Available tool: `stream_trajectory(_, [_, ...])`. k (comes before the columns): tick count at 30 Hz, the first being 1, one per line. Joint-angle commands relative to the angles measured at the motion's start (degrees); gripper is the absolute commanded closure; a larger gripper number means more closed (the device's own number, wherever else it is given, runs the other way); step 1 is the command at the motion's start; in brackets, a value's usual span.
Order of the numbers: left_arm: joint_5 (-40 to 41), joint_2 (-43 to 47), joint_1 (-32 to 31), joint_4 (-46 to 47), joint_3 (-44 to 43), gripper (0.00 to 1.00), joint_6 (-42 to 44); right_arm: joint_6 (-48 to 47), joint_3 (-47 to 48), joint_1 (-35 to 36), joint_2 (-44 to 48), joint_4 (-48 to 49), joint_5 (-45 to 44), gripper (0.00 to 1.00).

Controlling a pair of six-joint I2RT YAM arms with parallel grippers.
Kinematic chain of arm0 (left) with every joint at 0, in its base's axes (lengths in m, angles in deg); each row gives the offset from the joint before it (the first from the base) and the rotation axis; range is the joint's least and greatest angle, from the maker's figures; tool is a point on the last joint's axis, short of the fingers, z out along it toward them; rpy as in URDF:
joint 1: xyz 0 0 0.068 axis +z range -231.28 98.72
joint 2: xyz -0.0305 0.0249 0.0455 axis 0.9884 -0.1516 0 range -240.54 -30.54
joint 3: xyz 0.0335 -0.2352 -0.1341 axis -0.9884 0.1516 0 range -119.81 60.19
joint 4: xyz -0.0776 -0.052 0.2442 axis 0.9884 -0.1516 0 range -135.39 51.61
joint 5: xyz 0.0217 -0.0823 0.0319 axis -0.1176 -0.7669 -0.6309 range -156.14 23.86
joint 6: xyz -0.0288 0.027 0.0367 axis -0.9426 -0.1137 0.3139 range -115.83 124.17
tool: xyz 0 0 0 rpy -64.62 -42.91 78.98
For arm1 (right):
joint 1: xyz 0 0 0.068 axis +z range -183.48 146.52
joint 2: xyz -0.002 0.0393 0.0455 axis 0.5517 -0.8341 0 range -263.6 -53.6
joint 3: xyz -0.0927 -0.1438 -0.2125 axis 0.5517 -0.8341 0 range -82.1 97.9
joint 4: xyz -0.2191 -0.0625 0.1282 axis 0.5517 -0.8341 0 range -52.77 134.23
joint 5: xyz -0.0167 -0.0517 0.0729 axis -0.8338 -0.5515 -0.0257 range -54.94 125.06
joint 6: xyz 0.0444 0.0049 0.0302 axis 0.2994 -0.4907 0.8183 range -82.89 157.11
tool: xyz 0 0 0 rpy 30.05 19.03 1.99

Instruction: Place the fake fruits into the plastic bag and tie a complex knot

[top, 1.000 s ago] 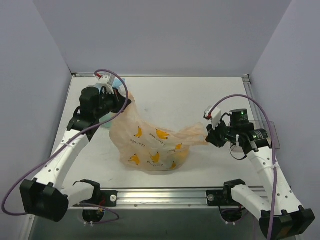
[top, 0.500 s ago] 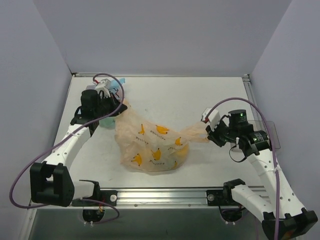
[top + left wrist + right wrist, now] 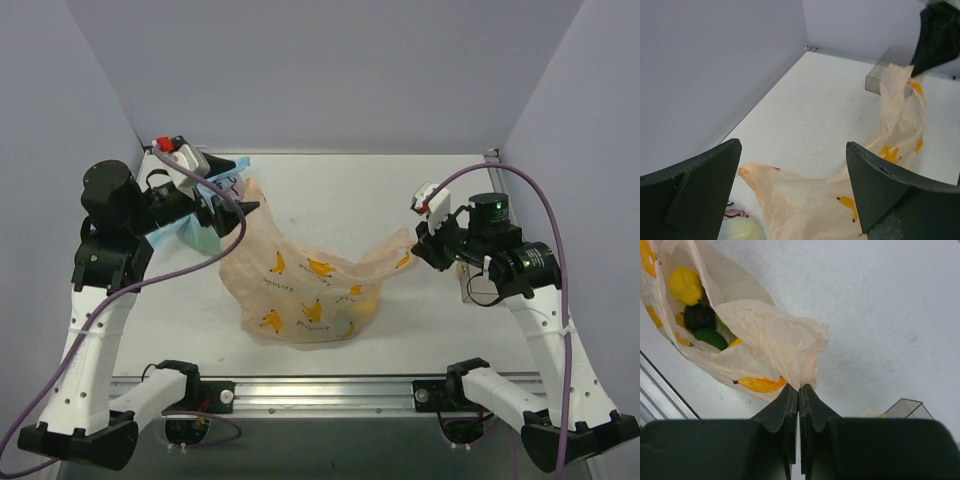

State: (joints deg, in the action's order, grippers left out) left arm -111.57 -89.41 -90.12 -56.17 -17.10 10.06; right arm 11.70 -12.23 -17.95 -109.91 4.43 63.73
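Note:
The peach-orange plastic bag (image 3: 300,290) with banana prints lies mid-table, stretched toward the right. My right gripper (image 3: 418,256) is shut on its right handle (image 3: 790,340), pinched at the fingertips (image 3: 800,386). Through the bag's mouth I see the fake fruits: a yellow one (image 3: 685,285) and a green one (image 3: 710,337) beside a dark piece. My left gripper (image 3: 232,208) hangs open above the bag's left handle (image 3: 747,174), whose tip lies loose well below the wide-apart fingers (image 3: 695,190) without touching them. The handles are far apart and no knot is in view.
Another bag with light-blue handles (image 3: 232,168) and a yellow-green fruit (image 3: 740,231) sits at the back left, under my left gripper. A clear plastic box (image 3: 880,80) stands by the right arm. The enclosure walls stand close on the left and at the back.
My left gripper has opened and let go of the bag's left handle, and that arm has risen. The right gripper keeps its grip and has risen slightly.

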Motion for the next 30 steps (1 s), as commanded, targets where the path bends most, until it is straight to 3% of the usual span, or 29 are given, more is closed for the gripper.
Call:
stream_trajectory(1, [-6.97,-1.33,-6.49,-15.74,-3.99,0.03,17.03,1.85,1.50,0.47,0.33,-1.52,2.18,1.00])
stream_trajectory(4, [3.12,-3.69,-16.96,-24.54,-5.32,0.02,27.22,1.94,2.12,0.56,0.50,-1.96,2.36,1.00])
stream_trajectory(6, [10.68,-5.02,-28.38,-26.77,-4.27,0.03,32.50,1.33,2.29,0.82,0.68,-2.48,2.36,1.00])
stream_trajectory(7, [16.28,-5.81,-31.21,-27.91,-3.92,0.02,33.82,1.07,2.38,0.91,0.59,-2.66,2.27,1.00])
stream_trajectory(9, [19.66,-9.06,-36.22,-28.19,-3.65,0.02,36.03,0.80,2.38,1.08,0.94,-3.19,2.18,1.00])
stream_trajectory(21, [23.46,-25.32,-39.76,-28.71,-5.94,0.03,43.68,-1.83,2.38,1.87,2.35,-4.33,2.36,1.00])
stream_trajectory(22, [23.28,-26.46,-39.68,-28.54,-5.67,0.07,43.59,-2.01,2.29,1.87,2.52,-4.24,2.53,1.00])
stream_trajectory(26, [21.44,-27.35,-39.76,-28.45,-3.31,0.51,42.28,-2.80,2.38,1.96,2.61,-4.07,2.98,1.00])
stream_trajectory(27, [21.00,-27.35,-39.68,-28.28,-1.99,0.72,41.93,-2.54,2.64,1.96,2.53,-3.98,2.98,1.00])
stream_trajectory(30, [20.12,-26.91,-39.76,-26.79,1.09,0.92,40.26,-1.32,2.82,1.79,1.82,-2.75,3.15,1.00])
